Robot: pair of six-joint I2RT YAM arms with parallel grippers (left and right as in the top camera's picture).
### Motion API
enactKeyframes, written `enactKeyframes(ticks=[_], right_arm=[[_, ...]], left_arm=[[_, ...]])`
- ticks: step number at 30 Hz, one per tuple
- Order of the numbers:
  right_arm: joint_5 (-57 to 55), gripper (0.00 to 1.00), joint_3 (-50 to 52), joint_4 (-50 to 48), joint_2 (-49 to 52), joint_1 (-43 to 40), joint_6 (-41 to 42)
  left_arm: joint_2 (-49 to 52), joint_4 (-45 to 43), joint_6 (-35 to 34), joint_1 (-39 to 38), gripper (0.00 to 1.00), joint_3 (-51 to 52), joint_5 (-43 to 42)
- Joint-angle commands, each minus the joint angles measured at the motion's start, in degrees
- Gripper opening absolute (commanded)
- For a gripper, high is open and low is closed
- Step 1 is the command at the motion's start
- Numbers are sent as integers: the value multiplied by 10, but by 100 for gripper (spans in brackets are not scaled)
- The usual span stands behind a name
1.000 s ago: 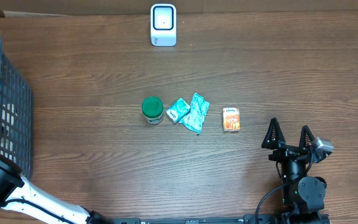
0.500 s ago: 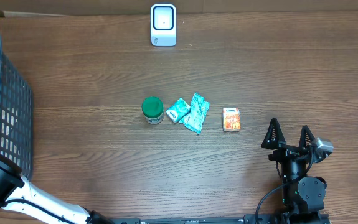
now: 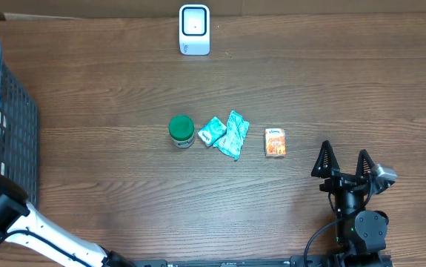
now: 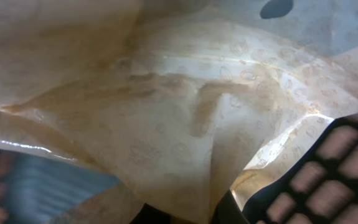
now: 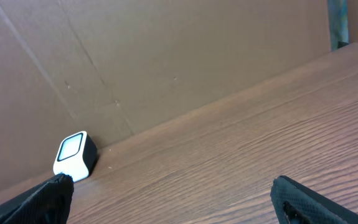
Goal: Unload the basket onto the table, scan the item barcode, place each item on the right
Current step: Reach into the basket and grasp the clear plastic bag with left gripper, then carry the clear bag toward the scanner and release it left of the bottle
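Observation:
A pale tan, crinkled plastic packet (image 4: 185, 106), the item, fills the left wrist view. My left gripper (image 4: 197, 214) is shut on a fold of it at the bottom edge, inside the dark mesh basket (image 4: 347, 168). From overhead this gripper is past the left edge of the view, and only the left arm (image 3: 5, 219) shows. No barcode shows on the packet. The white scanner (image 3: 194, 30) stands at the table's far edge, also seen in the right wrist view as the scanner (image 5: 74, 155). My right gripper (image 3: 344, 161) rests open and empty at the front right, its fingers wide apart around (image 5: 172, 193).
A green-lidded jar (image 3: 181, 131), teal packets (image 3: 227, 133) and a small orange box (image 3: 275, 142) lie in a row mid-table. A brown cardboard wall (image 5: 166, 56) stands behind the scanner. The basket occupies the left edge.
My left gripper has closed on the packet inside the basket, and the left arm has shifted slightly. The right arm and the table items have not moved.

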State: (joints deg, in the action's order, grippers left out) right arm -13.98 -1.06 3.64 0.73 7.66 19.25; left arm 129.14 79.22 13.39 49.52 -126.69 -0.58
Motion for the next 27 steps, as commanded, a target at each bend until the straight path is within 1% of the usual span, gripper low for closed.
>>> enactKeyframes(ticks=[1, 4, 9, 13, 16, 18, 20, 25, 27], right_arm=[[-8, 100, 6, -3, -5, 4, -4], [-8, 100, 6, -3, -5, 4, -4], [-8, 100, 6, -3, -5, 4, -4], [-8, 100, 6, -3, -5, 4, -4], [-8, 100, 6, -3, -5, 4, -4], [-8, 100, 6, -3, -5, 4, -4], [-8, 100, 6, -3, -5, 4, -4], [-8, 100, 6, -3, -5, 4, -4], [-8, 100, 6, -3, -5, 4, -4]], left_arm=[[-26, 25, -23, -26, 4, -98, -5], [-41, 45, -25, -43, 4, -161, -5], [-80, 59, -74, -65, 4, -248, -3], [-134, 50, -145, -76, 4, -287, -5], [-186, 47, -199, -83, 4, -296, -14], [-217, 50, -228, -88, 4, -296, -50], [-248, 54, -250, -95, 4, -296, -116], [-290, 73, -265, -121, 4, -296, -295], [-292, 106, -265, -143, 4, -296, -315]])
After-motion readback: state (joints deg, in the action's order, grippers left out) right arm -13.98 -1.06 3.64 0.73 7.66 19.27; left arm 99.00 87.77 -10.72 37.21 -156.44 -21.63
